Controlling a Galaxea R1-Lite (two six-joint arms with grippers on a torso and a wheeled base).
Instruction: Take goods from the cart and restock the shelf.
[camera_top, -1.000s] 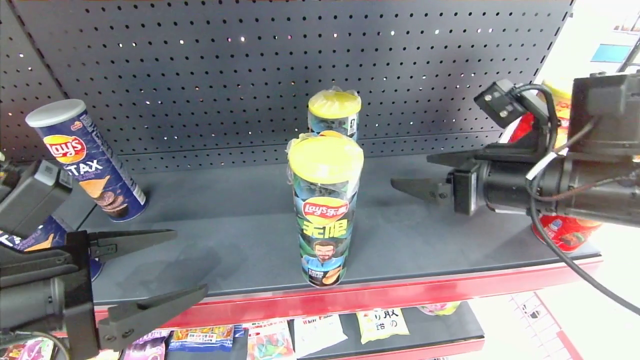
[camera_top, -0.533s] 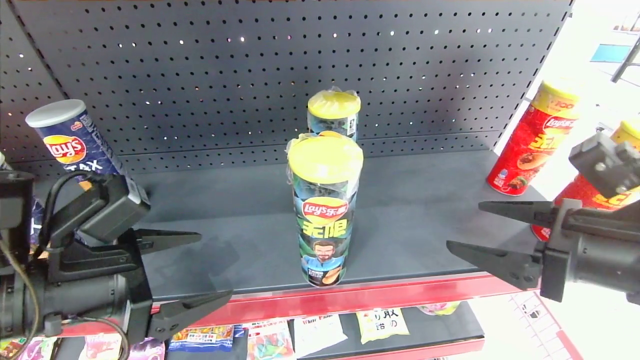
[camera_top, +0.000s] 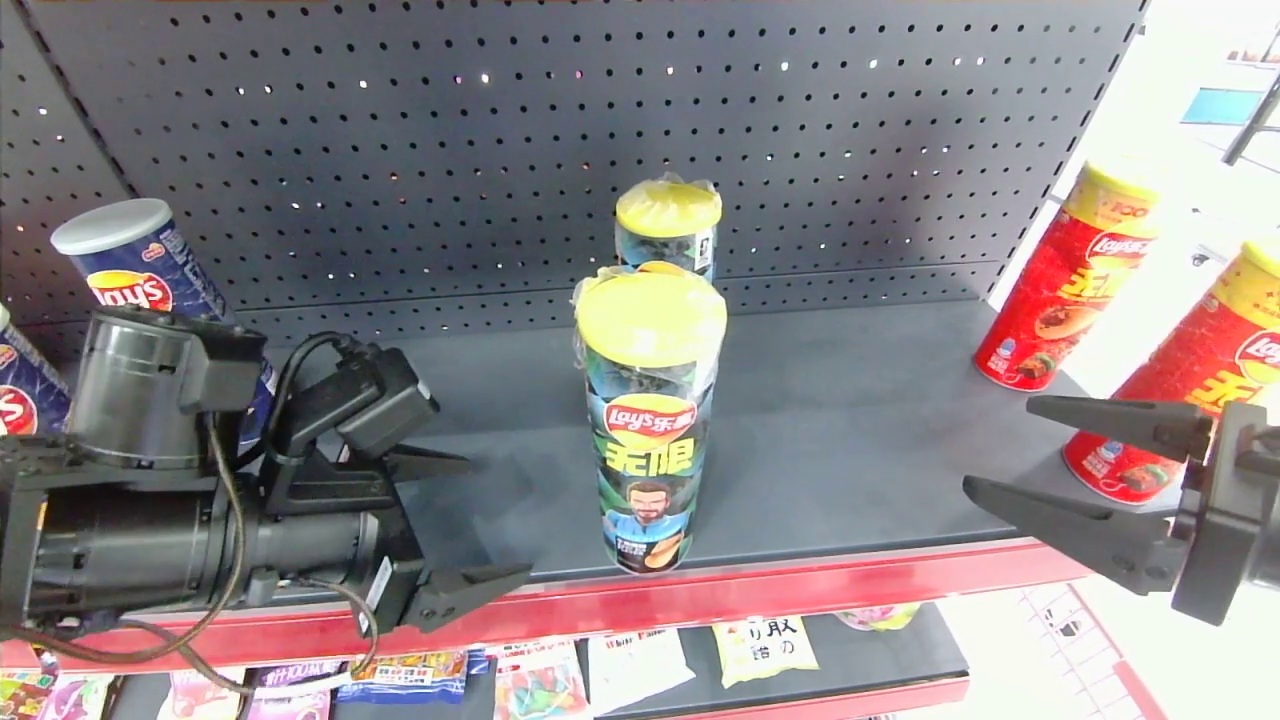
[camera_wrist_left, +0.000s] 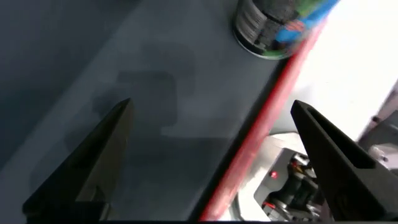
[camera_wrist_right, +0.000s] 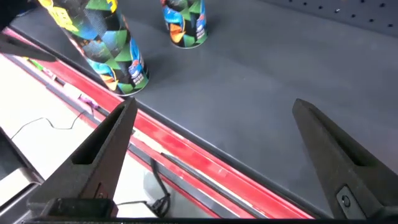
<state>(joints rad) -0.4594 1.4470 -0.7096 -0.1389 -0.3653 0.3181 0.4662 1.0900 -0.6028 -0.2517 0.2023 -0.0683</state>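
Head view: left gripper gapes wide, empty, over the shelf beside the front green can; right gripper equally wide, empty, off the shelf's right corner

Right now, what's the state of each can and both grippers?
front green can: upright, lid on, at the front edge of the shelf.
rear green can: upright, lid on, directly behind the front one.
blue can: standing, lid on, at the left end.
red cans: standing, lids on, at the right end.
left gripper: open, empty.
right gripper: open, empty.
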